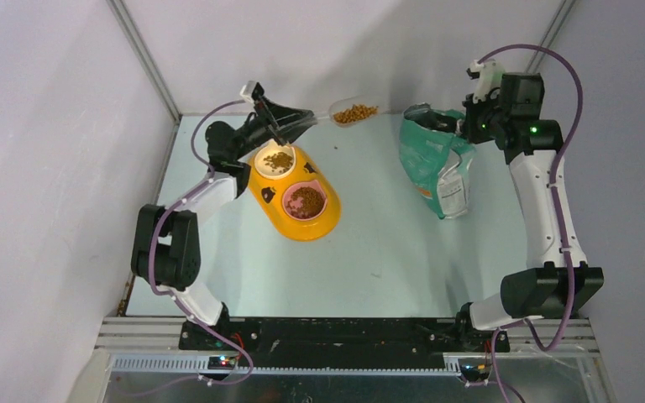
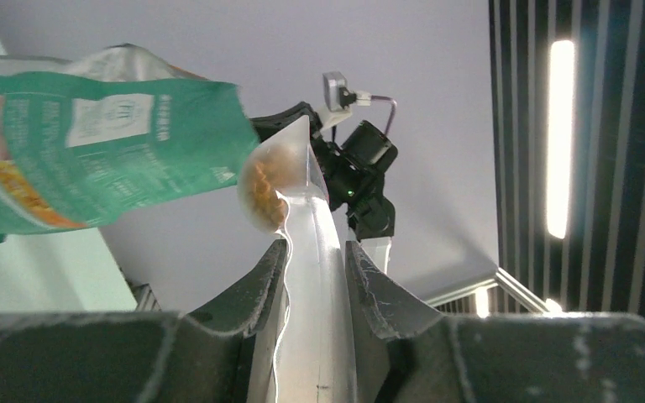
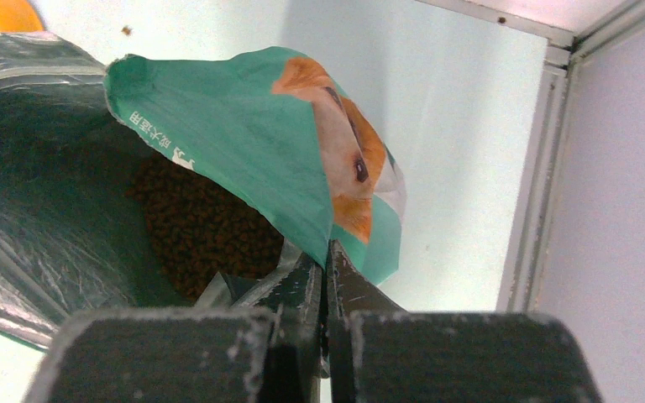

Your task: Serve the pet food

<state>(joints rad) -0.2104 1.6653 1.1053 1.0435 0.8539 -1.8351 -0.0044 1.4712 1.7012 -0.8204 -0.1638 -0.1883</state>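
Left tool (image 2: 315,252) gripping scoop (image 2: 299,159), probable kibble (image 2: 260,189), right tool (image 3: 326,269) pinching pouch (image 3: 243,143)

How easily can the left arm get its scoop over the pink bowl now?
Probably yes. The left pincer holds the scoop just behind the feeder; nothing stands over the pink bowl, and the pouch sits apart.

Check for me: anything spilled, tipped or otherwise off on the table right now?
Only one thing: a small brown speck, probably a stray pellet, lies on the table beyond the pouch mouth. The scoop in the left fingers holds its pet food; the feeder sits flat.
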